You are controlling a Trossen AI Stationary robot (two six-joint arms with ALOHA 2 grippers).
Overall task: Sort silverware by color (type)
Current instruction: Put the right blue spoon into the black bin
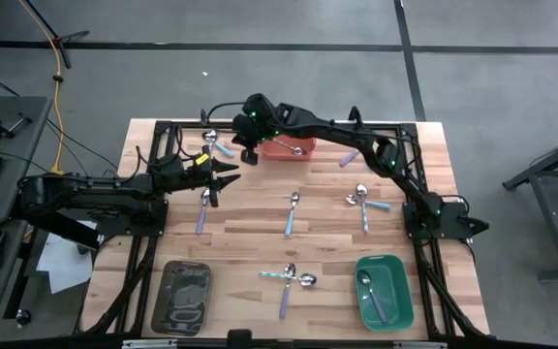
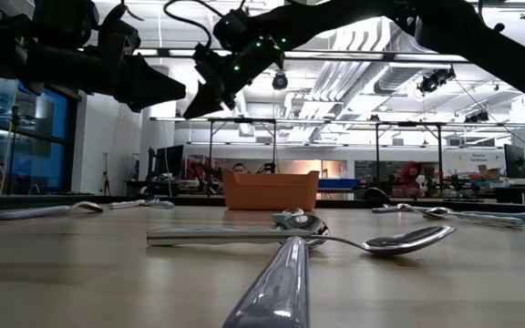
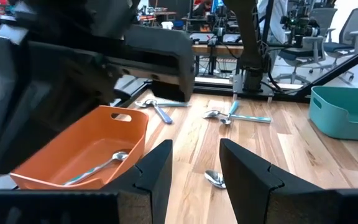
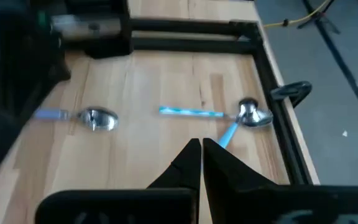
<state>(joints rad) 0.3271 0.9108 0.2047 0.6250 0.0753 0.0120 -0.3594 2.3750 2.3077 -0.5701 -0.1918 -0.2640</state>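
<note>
Left gripper [image 1: 223, 176] released, empty; lavender spoon [image 1: 202, 210] just beside it, handle running away from orange tray [image 1: 281, 152]. Right gripper [image 1: 249, 155] clenched, empty, farther off.

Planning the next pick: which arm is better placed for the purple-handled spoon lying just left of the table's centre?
Left, probably. The left gripper is open beside that purple-handled spoon, while the right gripper is shut, farther back next to the orange tray.
</note>
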